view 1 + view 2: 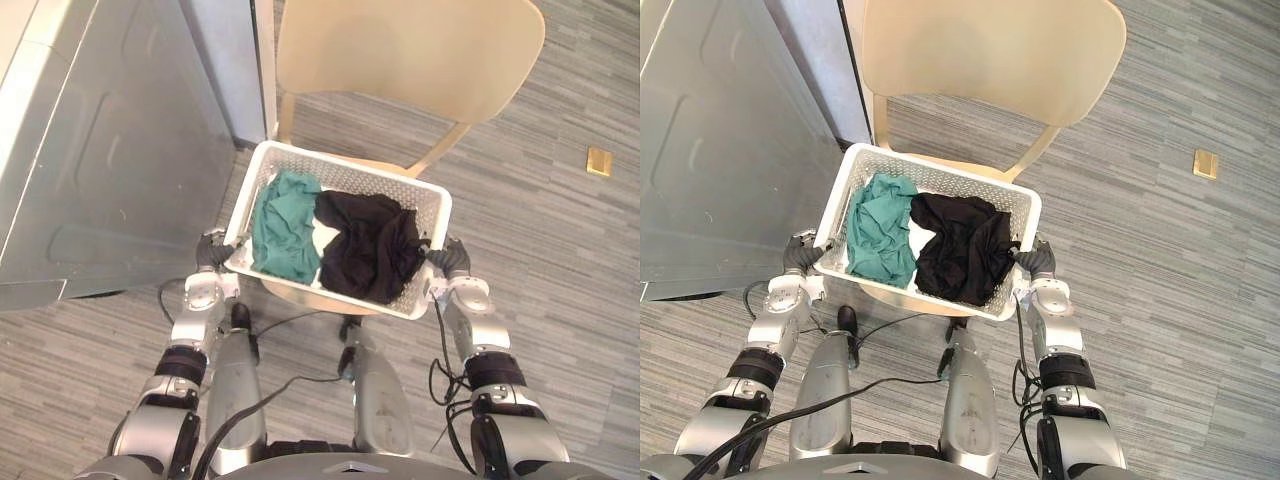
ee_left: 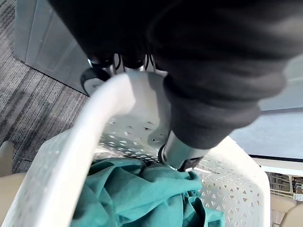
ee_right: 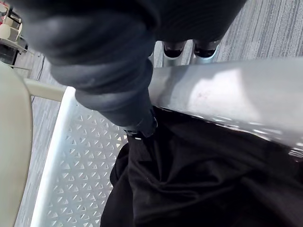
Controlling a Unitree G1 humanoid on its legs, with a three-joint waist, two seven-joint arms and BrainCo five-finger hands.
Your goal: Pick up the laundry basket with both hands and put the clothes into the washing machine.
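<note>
Presently the left hand (image 1: pixel 212 256) and right hand (image 1: pixel 452 263) each gripped a short end of the white laundry basket (image 1: pixel 350 166), fingers curled round its rim, with a green garment (image 1: pixel 285 225) and a black garment (image 1: pixel 370 248) inside, over the chair (image 1: pixel 410 50) seat beside the washing machine (image 1: pixel 110 150).

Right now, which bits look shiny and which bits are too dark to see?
Right wrist view: the laundry basket has a bright shiny patch on its rim, and the black garment inside it is so dark its folds barely show. Left wrist view: the left hand has a nearly black cover, but the green garment is well lit. Left eye view: evenly lit, no glare on either garment.
</note>
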